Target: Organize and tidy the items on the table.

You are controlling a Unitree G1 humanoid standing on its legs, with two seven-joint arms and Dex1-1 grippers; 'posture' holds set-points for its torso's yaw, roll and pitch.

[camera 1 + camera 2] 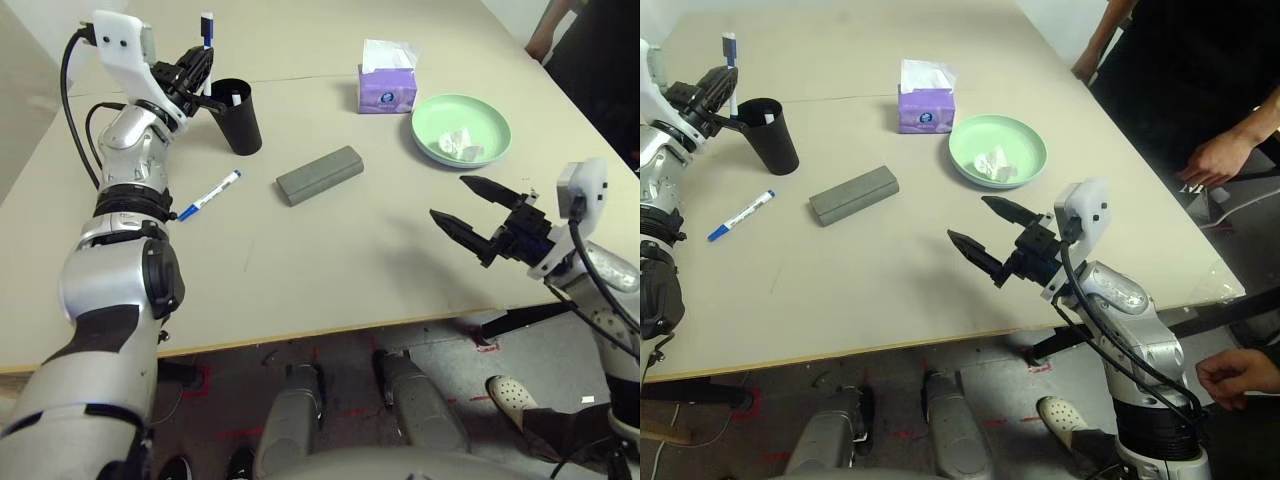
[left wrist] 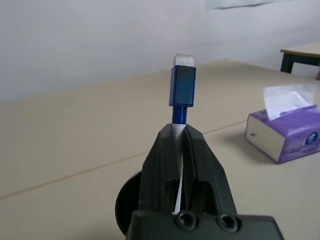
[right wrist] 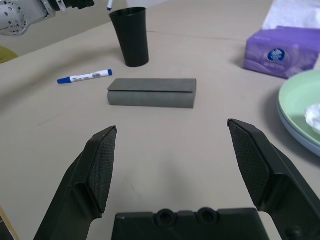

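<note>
My left gripper (image 1: 197, 68) has its jaws pinched shut on a white blue-capped marker (image 1: 207, 30), held upright with the blue cap end up, just above the rim of the tall black cup (image 1: 238, 117) that stands at the far left of the counter (image 1: 330, 250). Something white shows inside the cup's mouth, but I cannot tell what it is. The second marker (image 1: 209, 195) lies flat on the counter nearer to me than the cup, beside my left forearm, its blue cap toward my side. The grey oblong glasses case (image 1: 319, 174) lies closed near the middle of the counter, well apart from both markers. On the far right, the green plate (image 1: 461, 129) sits stacked on the pale blue plate (image 3: 295, 131), and the crumpled white tissue (image 1: 462, 144) rests in it. A purple tissue box (image 1: 387, 82) stands just beside the plates, toward the cup. My right gripper (image 1: 474, 213) hovers over the near right part of the counter with its jaws spread wide and nothing between them. At the far right edge, a person's hand (image 1: 1212, 158) rests near the counter.
</note>
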